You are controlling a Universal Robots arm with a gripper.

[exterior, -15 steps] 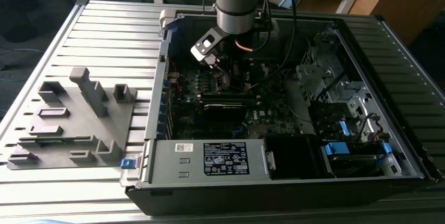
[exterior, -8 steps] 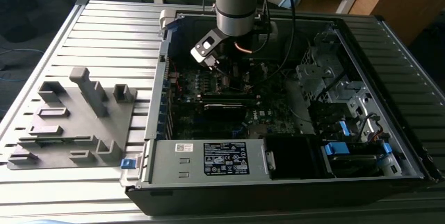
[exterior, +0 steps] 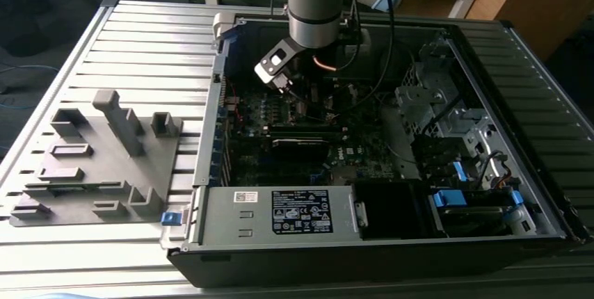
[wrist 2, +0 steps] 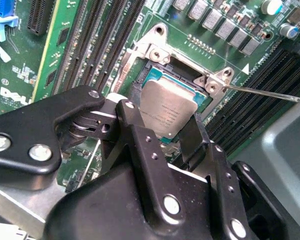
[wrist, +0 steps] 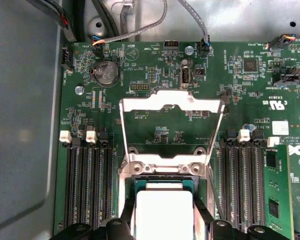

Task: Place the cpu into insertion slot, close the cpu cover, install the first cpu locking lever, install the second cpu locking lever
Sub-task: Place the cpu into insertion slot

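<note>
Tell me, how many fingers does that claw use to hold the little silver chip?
2. In the second wrist view, one finger flanks the cpu on one side and the other finger on the opposite side.

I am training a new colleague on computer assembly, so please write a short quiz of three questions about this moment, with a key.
1. True or false: the cpu cover is closed over the insertion slot.
2. Which thing is the gripper shut on? A) a coin battery B) the cpu C) a grey cable
3. In the first wrist view, what runs along both sides of the insertion slot?

Key
1. False: the cover stands open, folded away from the slot.
2. B.
3. The long black memory slots.
</note>
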